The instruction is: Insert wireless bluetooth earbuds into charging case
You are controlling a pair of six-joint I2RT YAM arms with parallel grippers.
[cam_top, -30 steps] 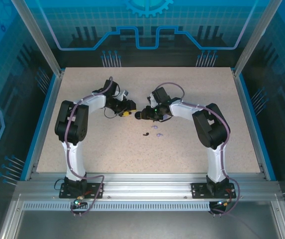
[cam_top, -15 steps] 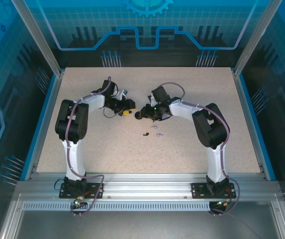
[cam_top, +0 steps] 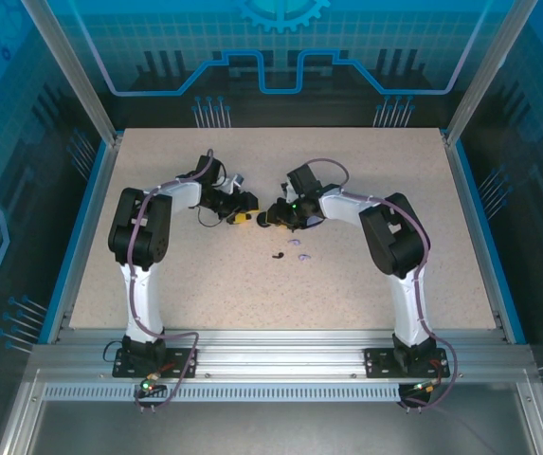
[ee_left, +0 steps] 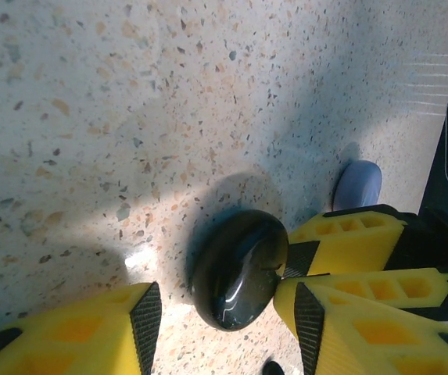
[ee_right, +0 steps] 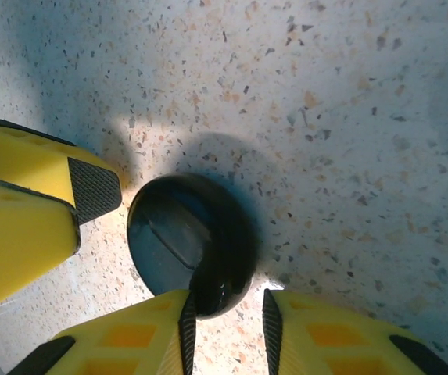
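Your left fingers point(cam_top: 243, 214) stand open astride the black case point(ee_left: 238, 272). In the left wrist view the case lies on the surface point(cam_top: 205, 284) between the two yellow tips, with a clear gap to one pad and very little to the other.

Your right fingers point(cam_top: 275, 217) meet the case from the opposite side and are drawn close together on its rim. In the right wrist view the case's near edge sits in the narrow slot between their pads.

The case is a round, glossy, domed shell with its lid down, so you see nothing of its inside.

The earbuds lie loose on the surface, outside the case, on the side nearer the arm bases. In the top view you can make out one black earbud point(cam_top: 278, 254) and two pale lavender earbuds point(cam_top: 296, 244) point(cam_top: 302, 256). They lie near one another and apart from the case.

In the left wrist view, a pale lavender rounded thing point(ee_left: 358, 184) rests on the surface just beyond your right fingers. It is half hidden by them, and you cannot tell what it is.
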